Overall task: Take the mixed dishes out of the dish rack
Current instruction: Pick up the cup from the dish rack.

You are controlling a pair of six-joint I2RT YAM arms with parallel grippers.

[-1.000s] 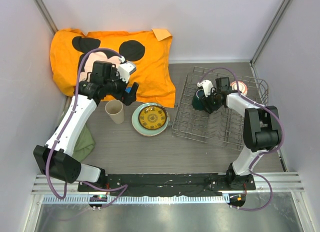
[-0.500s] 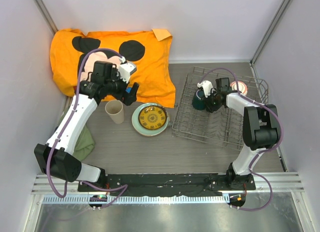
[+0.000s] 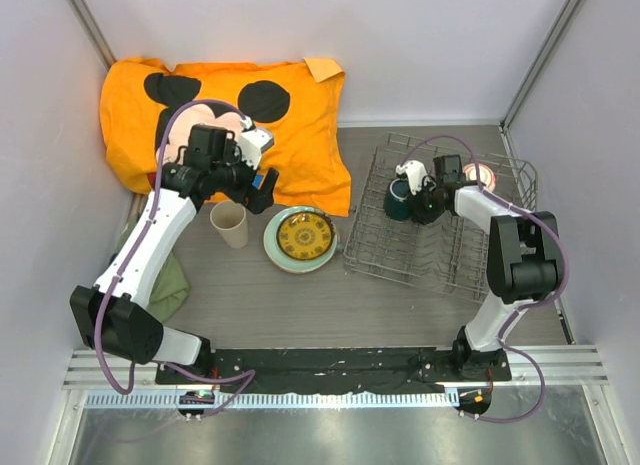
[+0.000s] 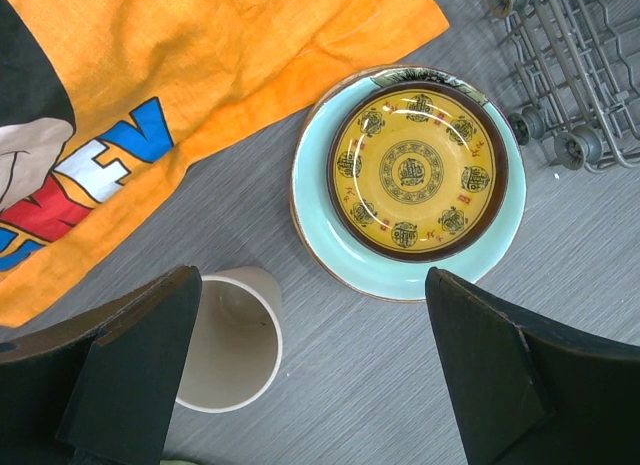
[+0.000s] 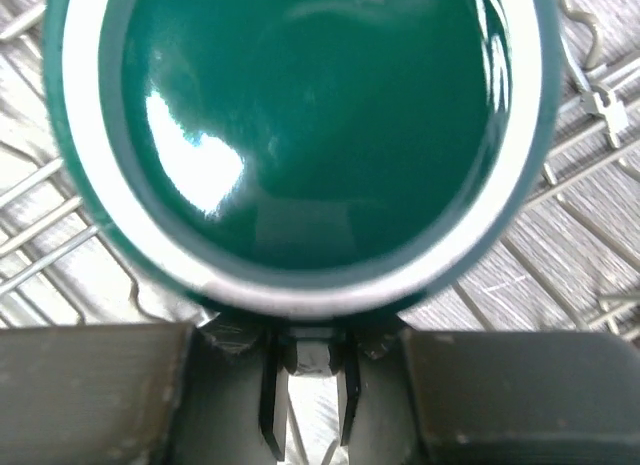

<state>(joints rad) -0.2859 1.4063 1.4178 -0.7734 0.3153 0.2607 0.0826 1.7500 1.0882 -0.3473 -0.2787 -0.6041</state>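
Note:
The dark teal mug [image 3: 398, 198] stands in the left part of the grey wire dish rack [image 3: 400, 257]. My right gripper [image 3: 421, 199] is beside it, shut on its handle; in the right wrist view the mug [image 5: 310, 115] fills the frame above the gripper [image 5: 310, 380]. A small white bowl with a red-orange rim [image 3: 479, 174] sits at the rack's far right. On the table lie the beige cup [image 3: 230, 224] and the pale-green plate with a yellow centre [image 3: 301, 238]. My left gripper [image 3: 259, 184] hangs open above them, its fingers [image 4: 130, 370] straddling bare table between cup [image 4: 225, 345] and plate [image 4: 415, 175].
An orange printed cloth [image 3: 240, 115] covers the far left of the table, its edge [image 4: 200, 75] close to the cup and plate. A green cloth [image 3: 166, 285] lies by the left arm. The rack's corner feet [image 4: 570, 135] stand just right of the plate. Walls close in on both sides.
My right gripper's jaws have closed in on the mug's handle. The left arm has drifted slightly, still open.

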